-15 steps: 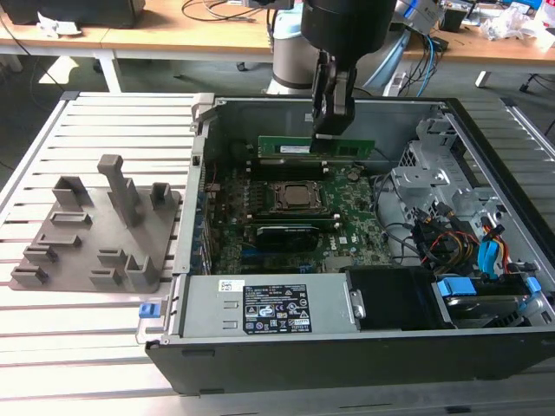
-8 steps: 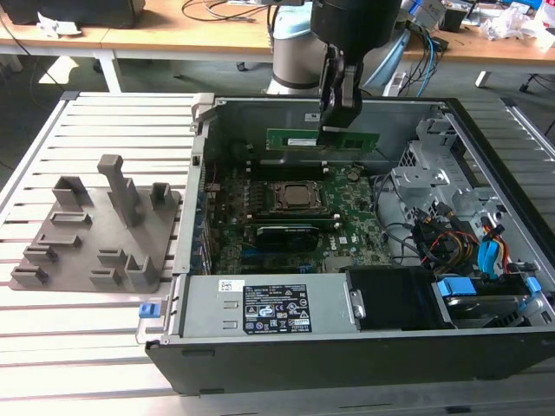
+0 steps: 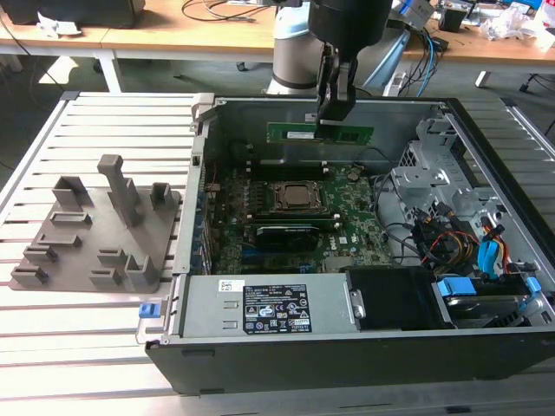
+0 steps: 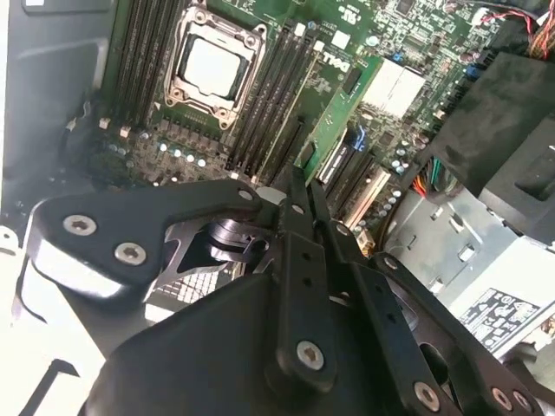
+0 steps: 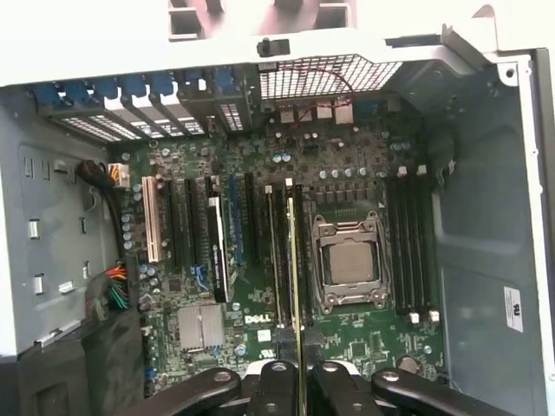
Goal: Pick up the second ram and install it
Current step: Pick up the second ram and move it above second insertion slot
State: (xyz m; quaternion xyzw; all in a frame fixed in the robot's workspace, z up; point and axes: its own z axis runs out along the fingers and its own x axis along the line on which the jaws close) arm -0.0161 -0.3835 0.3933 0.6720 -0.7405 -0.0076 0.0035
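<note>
Ram (image 3: 290, 133) pinched at mid-length in claw (image 3: 334, 118), fingers closed tight on its upper edge. Held level inside case (image 3: 347, 368), above board (image 3: 351, 227), edge-on over slots (image 5: 276, 251) beside socket (image 5: 351, 263). Judged best: keep parallel to a free slot, match notch, press straight and evenly.

surface: pale slatted metal work table (image 3: 95, 113), rails running across | behind: wooden-topped desks (image 3: 165, 36) on white legs (image 3: 110, 71) | desk clutter: loose cables (image 3: 217, 9), crumpled white material (image 3: 512, 22) at the exterior view's right | floor: dull grey (image 3: 165, 76) under the desks | light: even, soft, indoor
</note>
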